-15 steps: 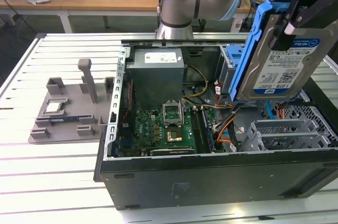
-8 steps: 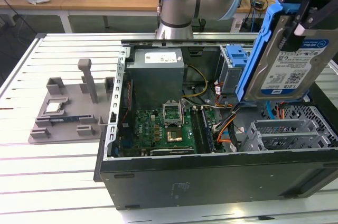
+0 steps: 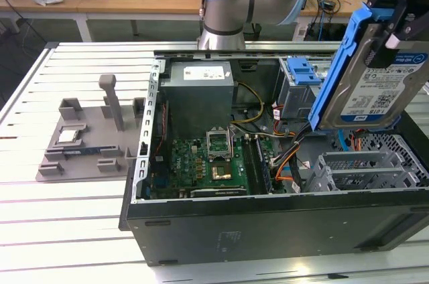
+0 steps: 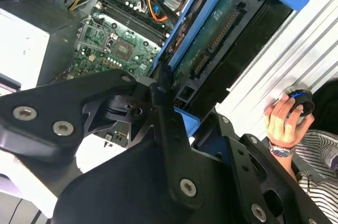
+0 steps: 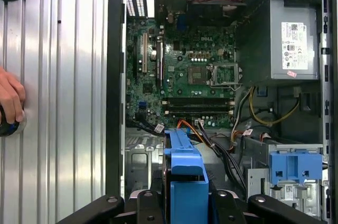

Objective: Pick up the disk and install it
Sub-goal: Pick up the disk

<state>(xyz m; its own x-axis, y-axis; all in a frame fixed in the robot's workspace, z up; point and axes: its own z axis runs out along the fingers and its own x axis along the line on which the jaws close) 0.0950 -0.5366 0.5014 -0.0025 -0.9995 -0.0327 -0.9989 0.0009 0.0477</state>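
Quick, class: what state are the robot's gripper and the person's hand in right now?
Gripper: shut on the disk, over the open case.
Person's hand: resting on a small round object.

The gripper (image 3: 394, 26) is clamping the disk (image 3: 382, 90), which is hanging tilted above the open computer case (image 3: 268, 224).

One disk (image 3: 379, 93), one open computer case (image 3: 268, 220), one motherboard (image 3: 194, 160), one power-supply box (image 3: 200, 93), one blue bracket (image 3: 301, 69), one hand (image 4: 282, 121); memory slots (image 5: 198, 110), perhaps four.
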